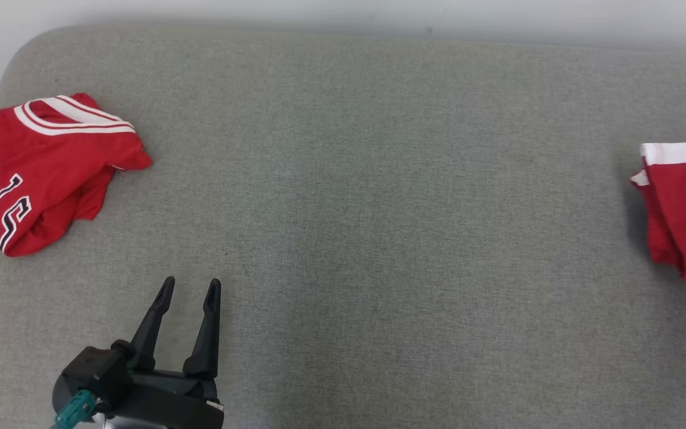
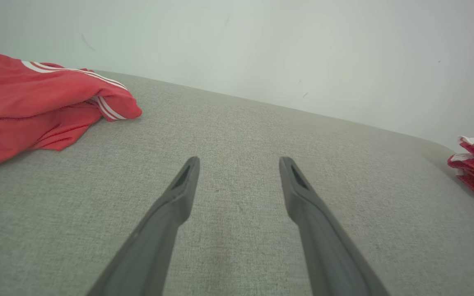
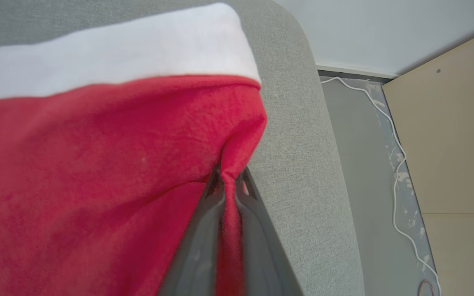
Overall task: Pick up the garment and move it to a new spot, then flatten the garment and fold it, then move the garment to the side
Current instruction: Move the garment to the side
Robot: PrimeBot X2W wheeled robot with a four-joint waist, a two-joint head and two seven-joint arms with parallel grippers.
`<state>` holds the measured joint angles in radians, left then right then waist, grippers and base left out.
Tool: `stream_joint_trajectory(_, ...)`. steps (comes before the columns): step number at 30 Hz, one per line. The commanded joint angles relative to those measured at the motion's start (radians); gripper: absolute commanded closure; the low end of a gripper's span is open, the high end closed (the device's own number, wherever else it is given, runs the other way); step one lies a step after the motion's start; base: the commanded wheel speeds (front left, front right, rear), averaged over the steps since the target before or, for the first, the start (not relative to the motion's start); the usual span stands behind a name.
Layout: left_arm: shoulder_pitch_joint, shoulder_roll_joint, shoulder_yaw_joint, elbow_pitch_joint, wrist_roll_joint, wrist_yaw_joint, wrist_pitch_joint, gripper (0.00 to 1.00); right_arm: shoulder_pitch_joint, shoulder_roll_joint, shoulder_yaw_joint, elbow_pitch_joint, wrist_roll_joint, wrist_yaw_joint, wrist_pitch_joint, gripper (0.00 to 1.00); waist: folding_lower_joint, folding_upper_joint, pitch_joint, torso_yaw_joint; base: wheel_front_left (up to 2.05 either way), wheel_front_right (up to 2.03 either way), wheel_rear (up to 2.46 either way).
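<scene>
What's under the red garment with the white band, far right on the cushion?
The red garment lies on the grey cushion, which shows bare along its edges. Anything between cloth and cushion is covered from view.

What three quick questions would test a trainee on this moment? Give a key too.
1. True or false: the left gripper holds cloth.
2. The right gripper is shut on: A) the numbered jersey B) the white-banded red garment C) nothing.
3. Fill in: the numbered jersey lies on the couch at the robot's ____.
Key: 1 false, it is open and empty; 2 B; 3 left.
</scene>
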<state>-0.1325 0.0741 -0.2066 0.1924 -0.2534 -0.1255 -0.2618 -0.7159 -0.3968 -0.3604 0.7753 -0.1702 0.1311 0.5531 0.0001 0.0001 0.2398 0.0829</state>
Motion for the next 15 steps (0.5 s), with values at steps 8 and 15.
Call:
stream_joint_trajectory(8, -0.018, 0.013, 0.002, -0.008, 0.013, -0.004, -0.005, 0.0, -0.004, -0.021, -0.09, 0.013, -0.111, -0.001, -0.073, 1.0, -0.0001, -0.0001, 0.035, 0.04, 0.0, 0.0, 0.0)
stream_joint_trajectory(15, -0.02, 0.015, 0.006, -0.008, 0.014, -0.005, -0.005, 0.0, -0.025, 0.034, -0.137, 0.019, -0.16, -0.001, -0.147, 0.0, -0.0001, -0.0001, 0.041, 0.039, 0.0, 0.0, 0.0)
